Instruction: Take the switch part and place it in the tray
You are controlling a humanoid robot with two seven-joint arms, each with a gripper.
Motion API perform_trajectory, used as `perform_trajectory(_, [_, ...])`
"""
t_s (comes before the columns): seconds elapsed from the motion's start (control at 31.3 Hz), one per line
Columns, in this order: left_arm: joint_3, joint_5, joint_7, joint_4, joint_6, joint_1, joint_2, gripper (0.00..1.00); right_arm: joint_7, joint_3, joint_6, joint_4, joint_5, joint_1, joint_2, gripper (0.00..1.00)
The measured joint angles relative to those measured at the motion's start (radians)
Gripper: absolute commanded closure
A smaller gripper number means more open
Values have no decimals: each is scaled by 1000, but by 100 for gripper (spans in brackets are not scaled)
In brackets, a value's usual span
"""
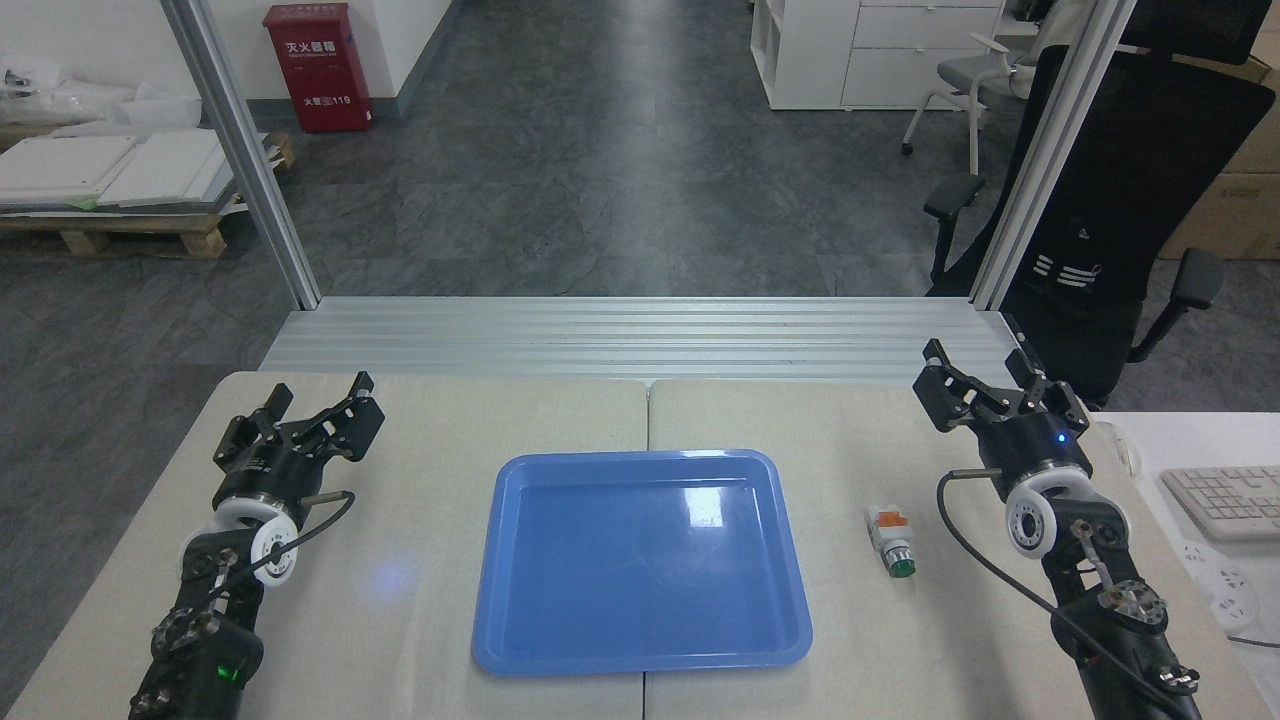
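Note:
The switch part [891,541] lies on the beige table to the right of the tray, its green button end pointing toward me and its white body with the orange-red patch farther away. The blue tray [640,645] sits in the middle of the table with nothing in it. My right gripper [980,362] hovers open up and to the right of the switch part, fingers spread and holding nothing. My left gripper [320,395] stands open at the left side of the table, well away from the tray.
A white keyboard [1222,500] lies on a side desk at the far right. A ribbed aluminium ledge [640,340] runs along the table's far edge, with metal posts at both corners. A black office chair [1120,220] stands behind the right post.

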Motion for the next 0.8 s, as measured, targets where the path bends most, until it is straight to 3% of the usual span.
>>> perform_trajectory(0.8, [0, 0, 0, 1, -3, 0, 0, 0, 9, 4, 13, 1, -2, -6, -10, 1])
